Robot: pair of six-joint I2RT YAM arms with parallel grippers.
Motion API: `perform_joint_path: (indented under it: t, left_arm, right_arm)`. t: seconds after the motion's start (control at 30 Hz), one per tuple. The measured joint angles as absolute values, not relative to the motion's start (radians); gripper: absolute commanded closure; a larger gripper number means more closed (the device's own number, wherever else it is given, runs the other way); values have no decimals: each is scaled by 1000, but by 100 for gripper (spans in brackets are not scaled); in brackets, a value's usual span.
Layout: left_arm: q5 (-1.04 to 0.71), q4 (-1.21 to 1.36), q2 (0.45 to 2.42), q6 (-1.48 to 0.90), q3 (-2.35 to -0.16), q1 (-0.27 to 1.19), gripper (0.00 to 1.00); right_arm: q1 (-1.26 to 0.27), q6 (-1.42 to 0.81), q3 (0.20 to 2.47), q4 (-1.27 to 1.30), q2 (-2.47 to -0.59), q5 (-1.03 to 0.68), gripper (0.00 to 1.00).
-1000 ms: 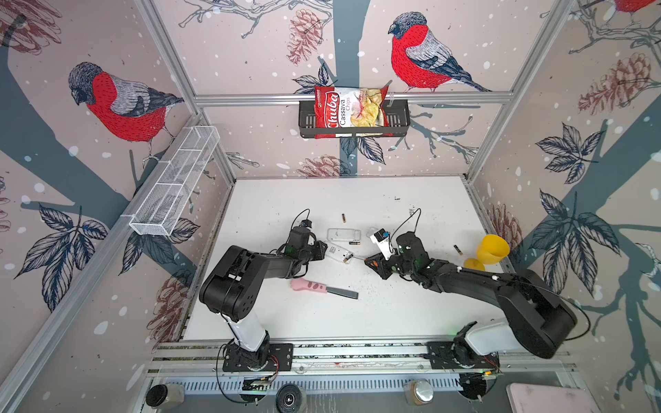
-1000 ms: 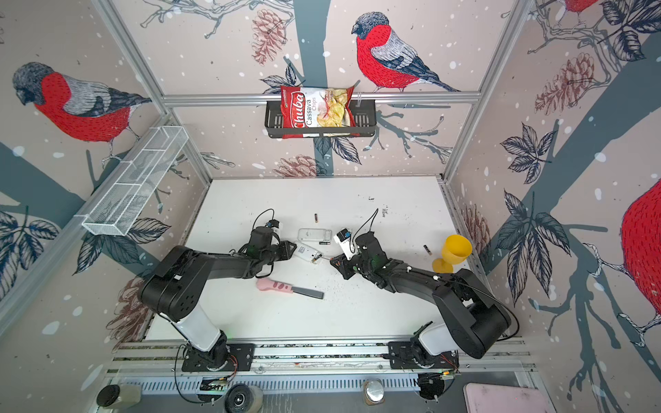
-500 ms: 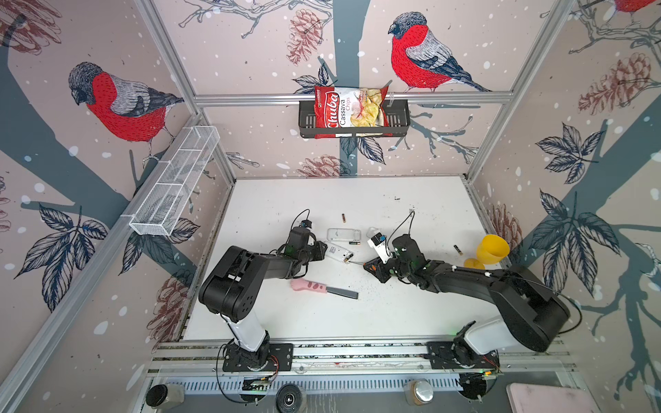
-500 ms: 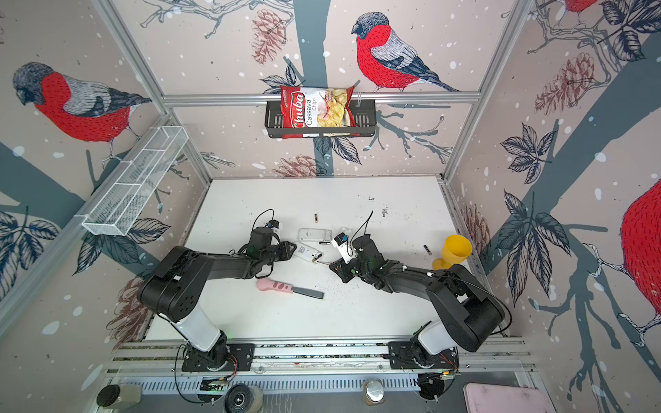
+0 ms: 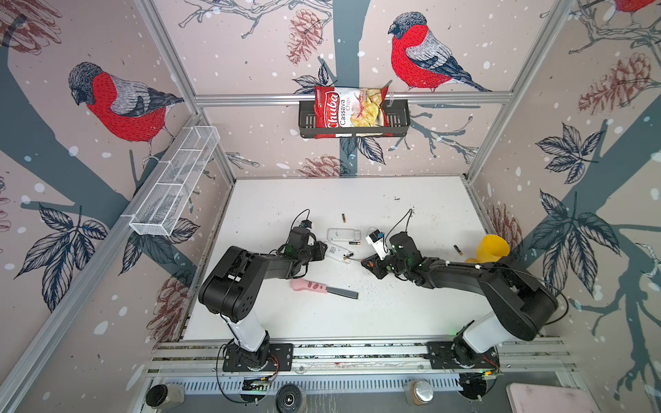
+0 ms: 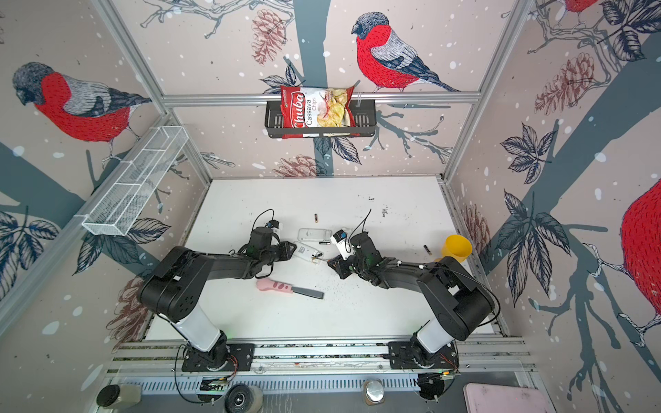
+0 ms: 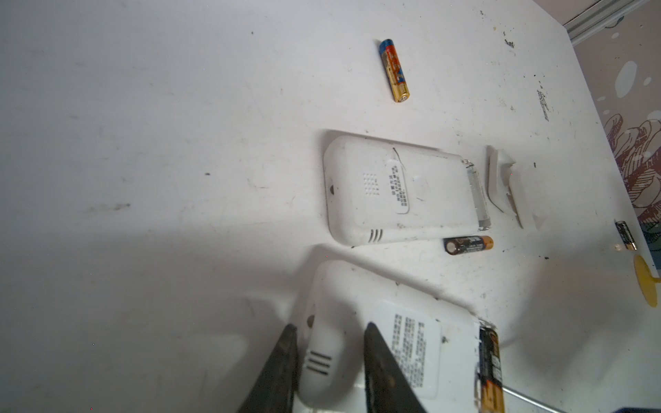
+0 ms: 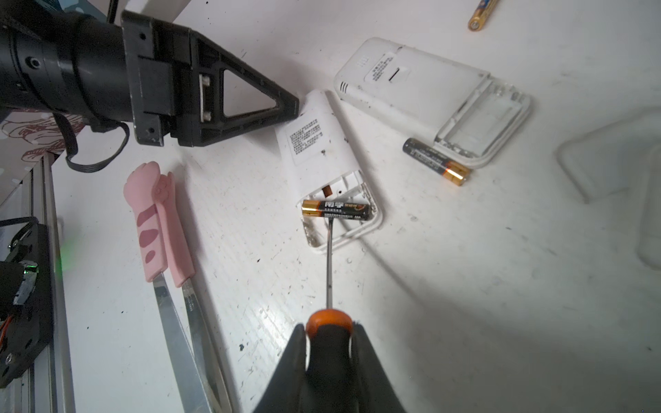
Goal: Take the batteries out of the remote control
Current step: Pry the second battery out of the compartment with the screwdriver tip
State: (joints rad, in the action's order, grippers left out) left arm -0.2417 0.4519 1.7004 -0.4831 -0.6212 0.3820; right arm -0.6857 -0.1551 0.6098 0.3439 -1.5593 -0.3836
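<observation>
My left gripper (image 7: 331,327) is shut on the rounded end of a white remote control (image 7: 411,343) lying back side up at the table's middle (image 5: 336,252). A black and gold battery (image 8: 336,210) sits crosswise in its open compartment. My right gripper (image 8: 329,327) is shut on an orange-and-black screwdriver (image 8: 329,264), whose thin tip touches that battery. A second white remote (image 8: 429,93) lies just behind, its compartment empty. Loose batteries lie beside it (image 7: 468,245), farther back (image 7: 394,70) and near the yellow cup (image 5: 457,249).
Pink-handled tweezers (image 5: 323,288) lie in front of the remotes. A yellow cup (image 5: 493,248) stands at the right wall. White cover pieces (image 7: 508,186) lie past the second remote. A chips bag (image 5: 352,111) sits in a black basket on the back wall.
My right gripper has moved slightly left with the screwdriver, bringing its tip to the remote's compartment. The left gripper has not moved.
</observation>
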Motion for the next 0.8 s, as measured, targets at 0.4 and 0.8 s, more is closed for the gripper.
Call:
perform_joint_path:
  t: [0.4, 0.8]
  left_arm:
    - [-242, 452, 1701, -483, -621, 382, 69]
    - [-249, 452, 1702, -483, -622, 382, 69]
  right_arm:
    - [-667, -155, 643, 351, -1592, -385, 100]
    - [-653, -155, 640, 351, -1586, -384, 100]
